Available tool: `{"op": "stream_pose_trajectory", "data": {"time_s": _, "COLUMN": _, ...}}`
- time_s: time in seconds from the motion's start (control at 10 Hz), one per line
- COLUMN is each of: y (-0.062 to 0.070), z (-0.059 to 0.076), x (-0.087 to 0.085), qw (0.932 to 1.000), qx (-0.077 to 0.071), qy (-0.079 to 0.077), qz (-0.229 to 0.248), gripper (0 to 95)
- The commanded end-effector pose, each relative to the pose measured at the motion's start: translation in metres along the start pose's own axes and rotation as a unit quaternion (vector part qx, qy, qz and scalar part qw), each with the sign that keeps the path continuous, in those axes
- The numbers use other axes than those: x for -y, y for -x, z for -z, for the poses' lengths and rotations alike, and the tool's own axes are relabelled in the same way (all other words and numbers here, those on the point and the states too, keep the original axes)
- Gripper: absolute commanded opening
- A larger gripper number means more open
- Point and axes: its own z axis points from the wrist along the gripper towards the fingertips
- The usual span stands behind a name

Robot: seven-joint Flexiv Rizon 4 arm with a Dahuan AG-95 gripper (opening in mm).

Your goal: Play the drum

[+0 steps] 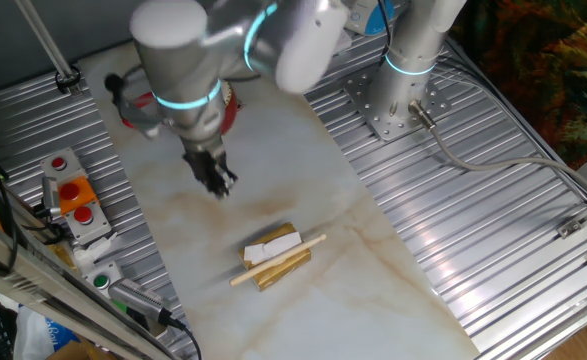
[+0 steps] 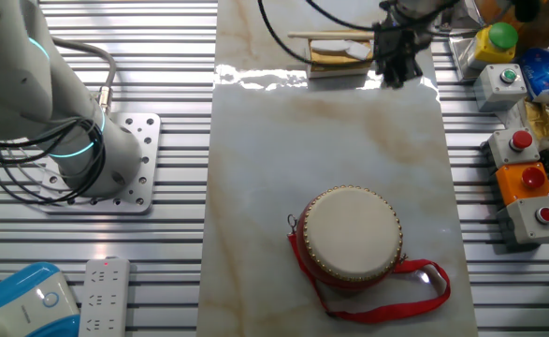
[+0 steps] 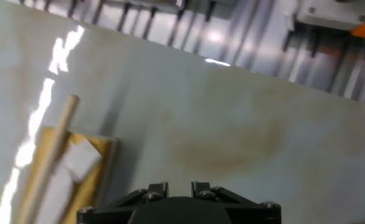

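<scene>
The drum, red-bodied with a cream head and a red looped strap, stands on the marble board near that camera. In one fixed view only a red sliver of the drum shows behind my arm. A wooden drumstick lies across a gold block with white pieces on it. The stick also shows in the other fixed view and the hand view. My gripper hangs over bare board between drum and stick, jaws close together and empty. It also shows in the other views.
Button boxes with red and green buttons line one side of the board. The arm base is bolted to the ribbed metal table on the other side. A white power strip lies near it.
</scene>
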Motion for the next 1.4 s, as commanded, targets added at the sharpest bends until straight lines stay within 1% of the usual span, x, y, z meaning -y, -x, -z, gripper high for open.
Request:
{"op": "stream_pose_trajectory", "data": {"time_s": 0.1, "y": -0.0246, "z": 0.0162, "x": 0.0272, "qw": 0.9997, "qx": -0.014, "qy": -0.013, "qz": 0.013, "gripper": 19.0}}
{"op": "stream_pose_trajectory", "data": {"time_s": 0.2, "y": -0.0247, "z": 0.0162, "x": 0.0273, "qw": 0.9998, "qx": -0.016, "qy": -0.012, "qz": 0.008, "gripper": 0.0}}
{"op": "stream_pose_trajectory", "data": {"time_s": 0.3, "y": -0.0248, "z": 0.0162, "x": 0.0273, "qw": 0.9997, "qx": -0.018, "qy": -0.012, "qz": 0.006, "gripper": 0.0}}
{"op": "stream_pose_trajectory", "data": {"time_s": 0.7, "y": -0.0249, "z": 0.0162, "x": 0.0272, "qw": 0.9998, "qx": -0.015, "qy": -0.009, "qz": -0.007, "gripper": 0.0}}
{"op": "stream_pose_trajectory", "data": {"time_s": 0.8, "y": -0.0249, "z": 0.0162, "x": 0.0272, "qw": 0.9996, "qx": -0.010, "qy": -0.003, "qz": -0.025, "gripper": 0.0}}
{"op": "stream_pose_trajectory", "data": {"time_s": 0.9, "y": -0.0250, "z": 0.0172, "x": 0.0269, "qw": 0.9986, "qx": -0.010, "qy": -0.002, "qz": -0.051, "gripper": 0.0}}
{"op": "stream_pose_trajectory", "data": {"time_s": 1.1, "y": -0.0248, "z": 0.0173, "x": 0.0265, "qw": 0.9940, "qx": -0.009, "qy": 0.002, "qz": -0.109, "gripper": 0.0}}
{"op": "stream_pose_trajectory", "data": {"time_s": 1.3, "y": -0.0246, "z": 0.0179, "x": 0.0258, "qw": 0.9918, "qx": -0.012, "qy": -0.003, "qz": -0.128, "gripper": 0.0}}
{"op": "stream_pose_trajectory", "data": {"time_s": 1.4, "y": -0.0247, "z": 0.0194, "x": 0.0252, "qw": 0.9920, "qx": -0.014, "qy": -0.008, "qz": -0.126, "gripper": 0.0}}
